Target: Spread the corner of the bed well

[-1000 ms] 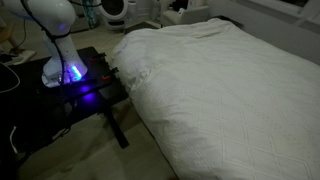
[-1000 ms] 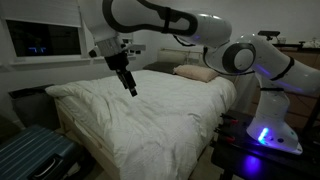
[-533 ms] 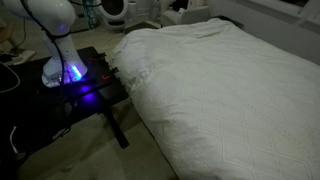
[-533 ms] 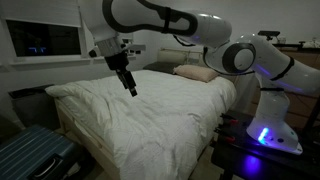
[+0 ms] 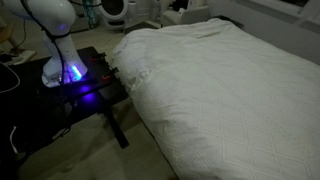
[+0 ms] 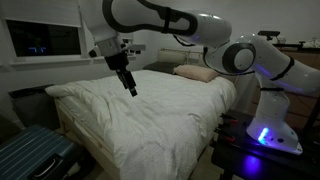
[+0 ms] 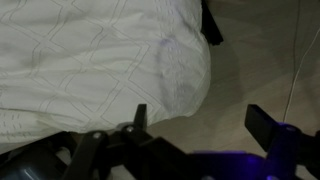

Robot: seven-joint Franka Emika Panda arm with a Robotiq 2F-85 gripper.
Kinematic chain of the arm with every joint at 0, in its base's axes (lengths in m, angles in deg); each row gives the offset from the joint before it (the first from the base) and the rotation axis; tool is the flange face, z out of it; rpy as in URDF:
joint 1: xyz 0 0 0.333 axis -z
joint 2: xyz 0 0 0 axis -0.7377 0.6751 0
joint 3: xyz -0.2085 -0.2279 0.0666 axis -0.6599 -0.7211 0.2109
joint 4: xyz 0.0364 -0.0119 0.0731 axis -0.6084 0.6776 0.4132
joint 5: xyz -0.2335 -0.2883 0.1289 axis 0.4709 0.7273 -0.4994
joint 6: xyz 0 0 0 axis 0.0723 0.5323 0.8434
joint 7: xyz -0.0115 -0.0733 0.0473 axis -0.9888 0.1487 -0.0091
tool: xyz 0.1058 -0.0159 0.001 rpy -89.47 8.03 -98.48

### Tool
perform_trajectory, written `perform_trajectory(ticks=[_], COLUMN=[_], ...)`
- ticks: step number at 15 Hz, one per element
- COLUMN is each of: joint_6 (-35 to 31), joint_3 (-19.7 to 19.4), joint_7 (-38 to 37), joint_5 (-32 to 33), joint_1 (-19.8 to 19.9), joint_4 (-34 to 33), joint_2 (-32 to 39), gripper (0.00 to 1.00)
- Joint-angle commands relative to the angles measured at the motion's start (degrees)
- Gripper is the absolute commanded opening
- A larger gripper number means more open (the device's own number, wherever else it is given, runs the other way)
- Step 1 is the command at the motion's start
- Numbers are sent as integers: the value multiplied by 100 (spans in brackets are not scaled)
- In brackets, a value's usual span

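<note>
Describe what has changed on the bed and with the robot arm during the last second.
Nothing visibly changed. The black fingers stay open above the large white quilted bed, holding nothing, and the puffy white duvet corner lies just as wrinkled as before.

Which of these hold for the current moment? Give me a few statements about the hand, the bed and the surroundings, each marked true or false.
1. The hand is open and holds nothing. True.
2. The hand presses down into the bed. False: it hovers above the cover, not touching.
3. A pillow lies at the head of the bed. True.
4. The robot's base stands on the bed. False: it stands on a black table beside the bed.
</note>
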Motion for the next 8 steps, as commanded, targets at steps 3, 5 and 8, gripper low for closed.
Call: perform_trajectory(ticks=[3,5,8], joint_6=[-66,-66,-73], joint_3=[-1,-1,19], joint_7=[-12,-12,-107], joint_5=[-8,-8,-44], joint_1=[5,5,3], joint_4=[168,168,188], joint_2=[-98,-98,-63], gripper=[100,100,100])
